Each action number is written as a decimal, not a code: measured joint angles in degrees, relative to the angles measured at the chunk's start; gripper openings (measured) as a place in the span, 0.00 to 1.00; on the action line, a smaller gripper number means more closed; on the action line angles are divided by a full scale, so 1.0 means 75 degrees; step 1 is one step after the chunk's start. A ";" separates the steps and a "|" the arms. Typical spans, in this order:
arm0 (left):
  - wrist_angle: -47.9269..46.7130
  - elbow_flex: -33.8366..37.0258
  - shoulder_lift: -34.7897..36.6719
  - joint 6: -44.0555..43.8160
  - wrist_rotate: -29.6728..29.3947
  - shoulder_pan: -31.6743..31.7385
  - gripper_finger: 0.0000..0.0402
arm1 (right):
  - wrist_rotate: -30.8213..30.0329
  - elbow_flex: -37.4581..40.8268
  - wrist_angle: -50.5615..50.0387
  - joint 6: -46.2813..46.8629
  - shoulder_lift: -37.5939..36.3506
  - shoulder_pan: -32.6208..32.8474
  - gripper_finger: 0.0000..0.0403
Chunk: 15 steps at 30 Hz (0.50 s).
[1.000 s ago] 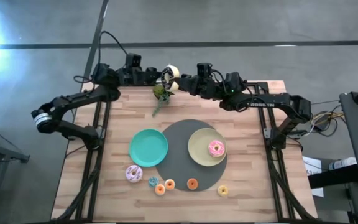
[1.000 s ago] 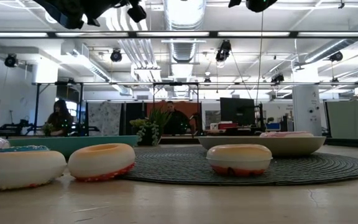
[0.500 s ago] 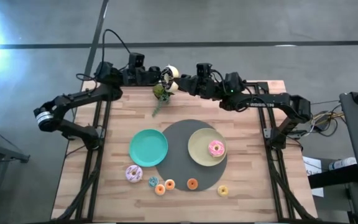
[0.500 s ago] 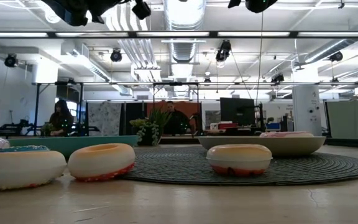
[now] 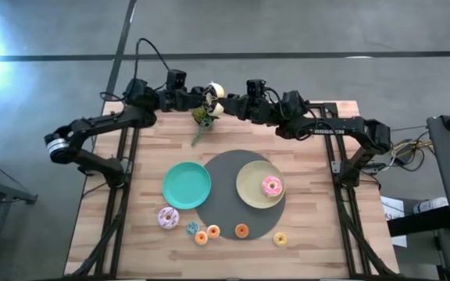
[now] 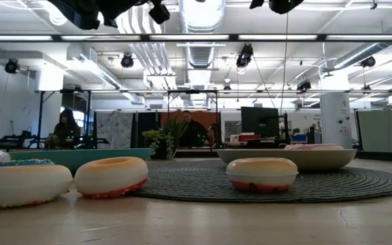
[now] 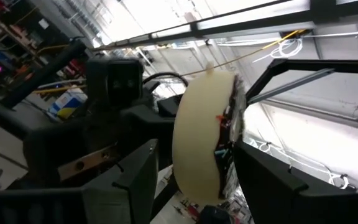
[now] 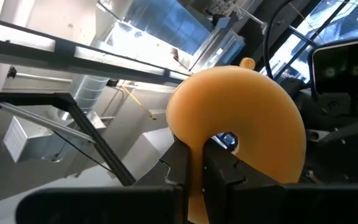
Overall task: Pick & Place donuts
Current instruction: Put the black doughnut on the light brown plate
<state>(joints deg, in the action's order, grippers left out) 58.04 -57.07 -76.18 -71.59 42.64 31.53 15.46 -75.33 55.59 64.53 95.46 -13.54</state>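
Donut (image 5: 216, 94) betw. both hands, aloft.

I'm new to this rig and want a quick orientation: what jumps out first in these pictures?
At the table's far edge the two arms meet above the little green plant, the right end effector shut on a cream-and-tan ring donut with the left end effector beside it. Lower down, a pink donut sits on the pale-yellow plate on a grey mat, beside an empty teal plate. More donuts line the near edge.

You see the pink donut (image 5: 272, 186) on the yellow plate (image 5: 250, 178), the lilac one (image 5: 168, 218) and five tinier donuts (image 5: 241, 230) near the table's front edge
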 joint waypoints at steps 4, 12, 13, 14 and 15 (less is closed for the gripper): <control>0.0033 -0.0153 -0.0149 -0.0032 -0.0022 -0.0097 0.46 | -0.0004 0.0000 -0.0130 -0.0004 0.0000 -0.0003 0.04; 0.0013 -0.0257 -0.0104 0.0040 0.0045 -0.0127 0.45 | -0.0080 0.0003 -0.0331 -0.0035 0.0000 -0.0013 0.04; 0.0019 -0.0253 -0.0089 0.0052 0.0068 -0.0128 0.44 | -0.0083 0.0003 -0.0338 -0.0029 0.0000 -0.0029 0.04; 0.0021 -0.0252 -0.0088 0.0052 0.0105 -0.0127 0.43 | -0.0085 0.0003 -0.0353 -0.0017 0.0000 -0.0040 0.04; 0.0009 -0.0248 -0.0088 0.0045 0.0112 -0.0125 0.41 | -0.0088 0.0003 -0.0382 0.0009 -0.0001 -0.0042 0.04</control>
<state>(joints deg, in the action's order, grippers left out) 58.11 -58.93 -76.84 -71.26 43.48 30.59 14.80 -75.31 52.73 64.60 95.45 -13.86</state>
